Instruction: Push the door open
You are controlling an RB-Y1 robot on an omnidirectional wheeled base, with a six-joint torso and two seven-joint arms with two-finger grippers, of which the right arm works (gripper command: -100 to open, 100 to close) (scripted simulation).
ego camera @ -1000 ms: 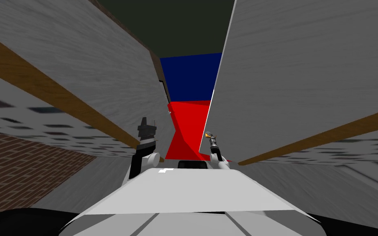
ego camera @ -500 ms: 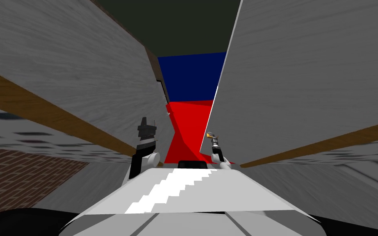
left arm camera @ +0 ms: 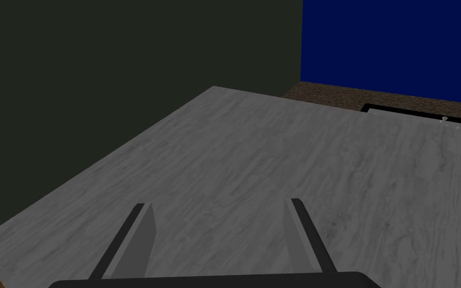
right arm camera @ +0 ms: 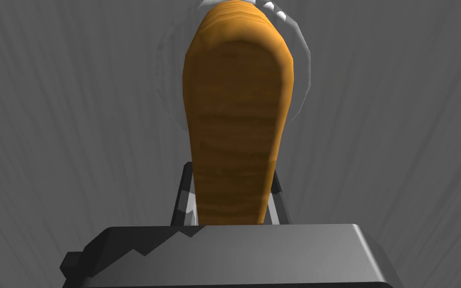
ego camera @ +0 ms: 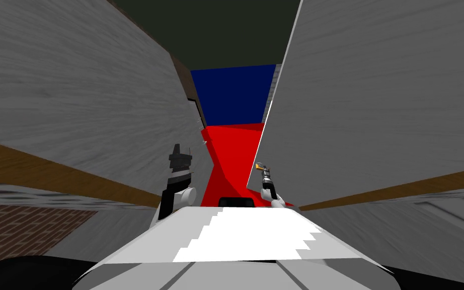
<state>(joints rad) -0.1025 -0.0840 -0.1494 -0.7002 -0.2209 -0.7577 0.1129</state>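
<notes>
Right tool [right arm camera: 230, 202] pinches the brown handle [right arm camera: 237, 115] on the door [ego camera: 377, 100]; an off-line push could slip it off. Left tool [left arm camera: 219, 202], spread, may scrape the left wall [ego camera: 75, 100].

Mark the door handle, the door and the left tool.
door handle [right arm camera: 237, 115], right wrist view, middle of the orange lever.
door [ego camera: 377, 100], head view, grey face of the panel.
left tool [left arm camera: 218, 202], left wrist view, midway between its open fingertips.

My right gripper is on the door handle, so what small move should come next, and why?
Probably push the right gripper forward a little, holding the grip. Its fingers press the sides of the brown handle on the grey door, and the gap showing red floor looks narrow.
</notes>
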